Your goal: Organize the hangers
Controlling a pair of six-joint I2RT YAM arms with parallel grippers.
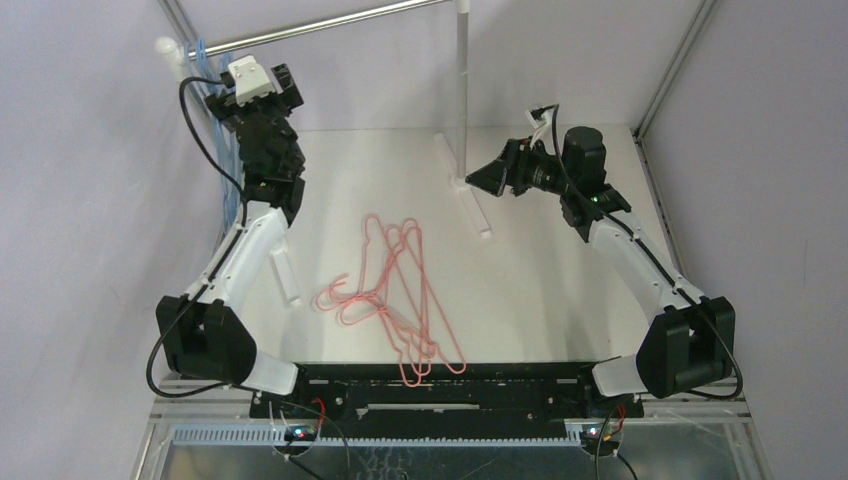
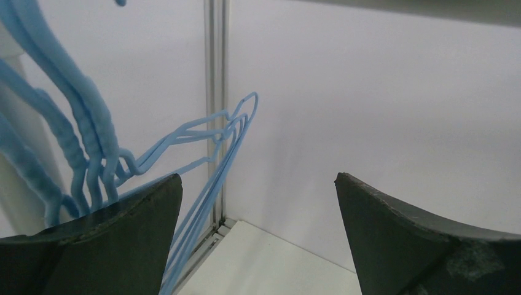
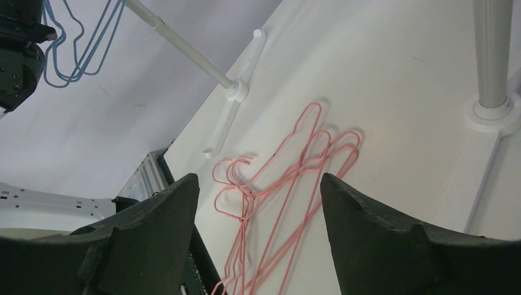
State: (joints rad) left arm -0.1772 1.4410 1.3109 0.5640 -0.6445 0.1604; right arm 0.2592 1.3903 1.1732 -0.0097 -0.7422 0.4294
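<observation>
Several pink-red wire hangers (image 1: 395, 300) lie tangled in a pile on the white table, hooks toward the left. In the right wrist view the pink-red hangers (image 3: 289, 166) show between and beyond the fingers. My right gripper (image 3: 259, 178) is open and empty, held above the table by the rail's right post, and in the top view the right gripper (image 1: 478, 178) points left. Light blue hangers (image 1: 222, 130) hang at the rail's left end. My left gripper (image 2: 258, 178) is open and empty, raised beside the blue hangers (image 2: 92, 135), which are just left of its left finger.
The silver rail (image 1: 330, 22) spans the back on two white posts, the right post (image 1: 462, 90) standing mid-table on a white foot (image 1: 470, 205). The left post's foot (image 1: 285, 270) lies near the pink pile. Walls close in at left, back and right.
</observation>
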